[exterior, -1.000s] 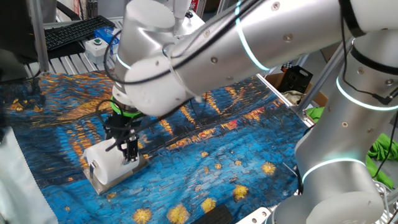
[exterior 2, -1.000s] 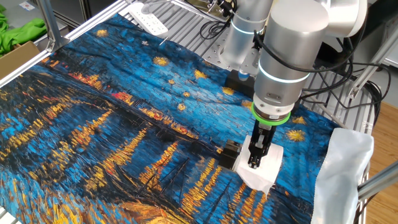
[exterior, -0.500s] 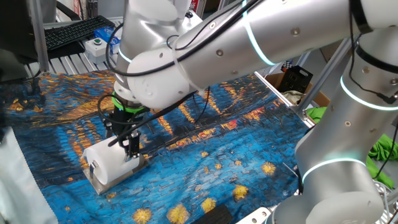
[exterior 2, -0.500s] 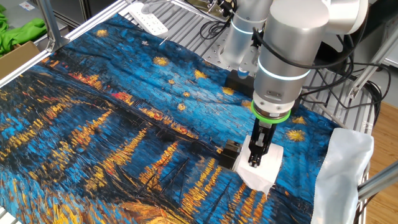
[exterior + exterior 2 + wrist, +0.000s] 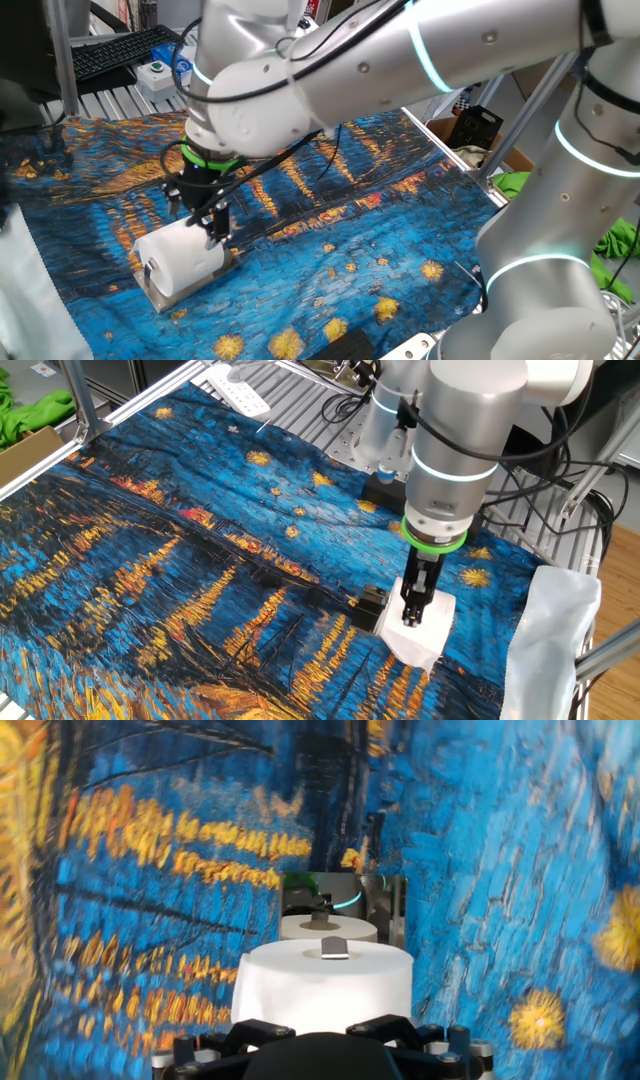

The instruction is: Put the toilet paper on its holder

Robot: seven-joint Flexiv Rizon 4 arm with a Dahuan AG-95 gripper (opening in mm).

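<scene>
The white toilet paper (image 5: pixel 180 262) sits on the holder, whose grey metal plate (image 5: pixel 197 287) shows under it at the near left of the cloth. In the other fixed view the roll (image 5: pixel 420 635) lies low at the right. In the hand view the roll (image 5: pixel 325 985) is seen from its end, with the holder's bar (image 5: pixel 335 949) poking out of its core and the shiny plate (image 5: pixel 345 898) behind it. My gripper (image 5: pixel 205 222) hangs just above the roll's upper side, open and holding nothing; it also shows in the other fixed view (image 5: pixel 413 610). Its fingertips show at the bottom edge of the hand view.
A blue and yellow painted cloth (image 5: pixel 200 540) covers the table. A white power strip (image 5: pixel 240 388) lies at one far edge, and a keyboard (image 5: pixel 120 50) and a white button box (image 5: pixel 155 72) at another. A white draped sheet (image 5: pixel 550 640) hangs beside the roll.
My gripper has risen a little off the roll's top and shifted slightly sideways. The roll stays still on the holder.
</scene>
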